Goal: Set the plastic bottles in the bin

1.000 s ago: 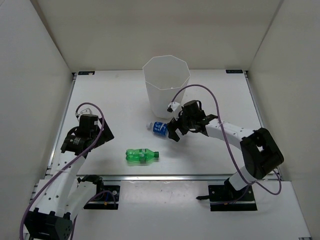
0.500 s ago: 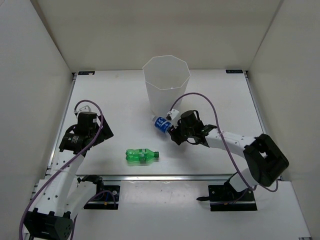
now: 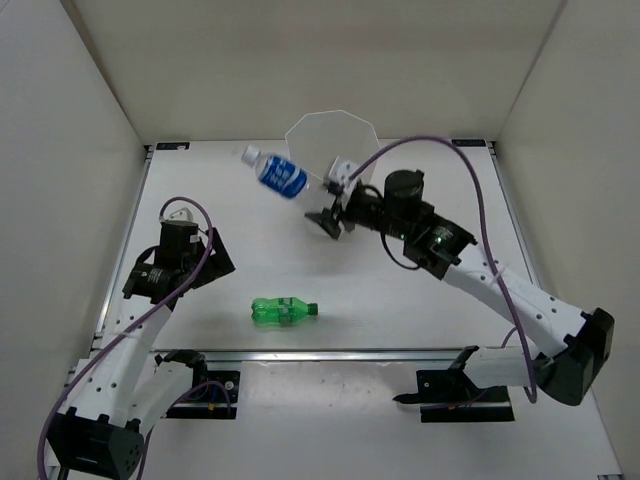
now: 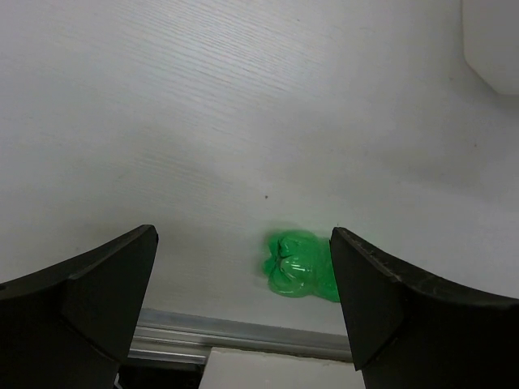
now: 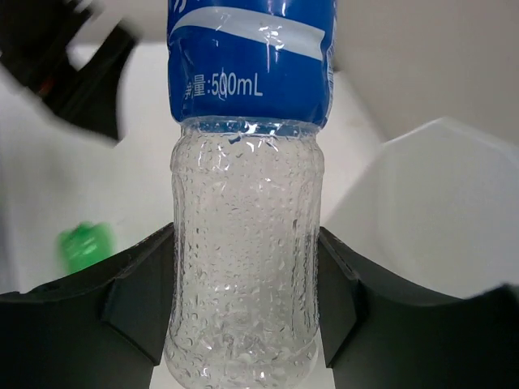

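Note:
My right gripper [image 3: 325, 205] [image 5: 247, 304] is shut on the base end of a clear plastic bottle with a blue label [image 3: 282, 175] [image 5: 247, 203]. It holds the bottle in the air, cap pointing up-left, just left of the tall white faceted bin [image 3: 331, 118] [image 5: 438, 211], whose lower part my arm hides. An all-green bottle [image 3: 283, 312] [image 4: 300, 266] [image 5: 85, 245] lies on its side near the table's front edge. My left gripper [image 3: 213, 260] [image 4: 243, 300] hangs open above the table, left of the green bottle, with nothing between its fingers.
White walls close in the table on the left, back and right. A metal rail [image 3: 330, 352] [image 4: 243, 334] runs along the front edge, close to the green bottle. The bin's corner [image 4: 493, 40] shows at the left wrist view's top right.
My right gripper closed on the blue-label bottle, lifted it off the table and carried it up and back beside the bin. The left arm barely shifted; the green bottle stayed put.

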`<state>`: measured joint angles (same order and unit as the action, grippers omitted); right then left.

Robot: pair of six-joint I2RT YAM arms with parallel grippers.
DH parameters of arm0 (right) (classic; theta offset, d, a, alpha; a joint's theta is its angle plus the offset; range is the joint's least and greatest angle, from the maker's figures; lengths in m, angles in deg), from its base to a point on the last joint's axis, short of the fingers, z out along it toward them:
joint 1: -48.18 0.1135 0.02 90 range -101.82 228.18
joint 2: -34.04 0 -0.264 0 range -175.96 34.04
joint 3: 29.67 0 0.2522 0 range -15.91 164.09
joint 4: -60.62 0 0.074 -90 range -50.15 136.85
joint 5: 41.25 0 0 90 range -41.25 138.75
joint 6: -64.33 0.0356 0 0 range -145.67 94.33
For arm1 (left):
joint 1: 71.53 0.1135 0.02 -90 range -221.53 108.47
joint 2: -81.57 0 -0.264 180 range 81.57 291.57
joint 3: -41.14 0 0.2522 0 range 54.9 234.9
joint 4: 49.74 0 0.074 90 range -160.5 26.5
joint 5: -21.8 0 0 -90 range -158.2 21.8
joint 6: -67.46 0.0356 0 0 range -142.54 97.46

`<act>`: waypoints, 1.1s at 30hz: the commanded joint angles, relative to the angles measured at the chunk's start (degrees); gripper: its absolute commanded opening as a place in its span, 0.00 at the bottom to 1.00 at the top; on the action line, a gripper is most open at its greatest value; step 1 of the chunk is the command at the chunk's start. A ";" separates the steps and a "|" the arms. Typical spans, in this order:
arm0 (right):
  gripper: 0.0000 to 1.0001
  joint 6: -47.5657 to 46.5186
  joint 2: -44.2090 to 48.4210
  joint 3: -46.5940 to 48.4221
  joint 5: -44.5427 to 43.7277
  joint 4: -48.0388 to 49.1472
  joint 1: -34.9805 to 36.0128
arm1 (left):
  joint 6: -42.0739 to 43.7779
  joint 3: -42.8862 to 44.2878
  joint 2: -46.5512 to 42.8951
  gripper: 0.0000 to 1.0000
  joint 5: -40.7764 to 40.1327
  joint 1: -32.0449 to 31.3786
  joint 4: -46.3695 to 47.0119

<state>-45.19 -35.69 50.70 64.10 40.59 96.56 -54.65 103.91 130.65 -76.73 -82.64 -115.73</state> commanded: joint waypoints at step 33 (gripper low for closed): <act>0.99 19.17 -14.20 23.47 -1.73 2.32 -29.30 | 17.52 4.51 14.02 0.98 16.18 -7.79 11.62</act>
<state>-31.01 -52.22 74.79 61.59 42.10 66.97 -39.27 105.73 144.86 -61.82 -91.19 -105.26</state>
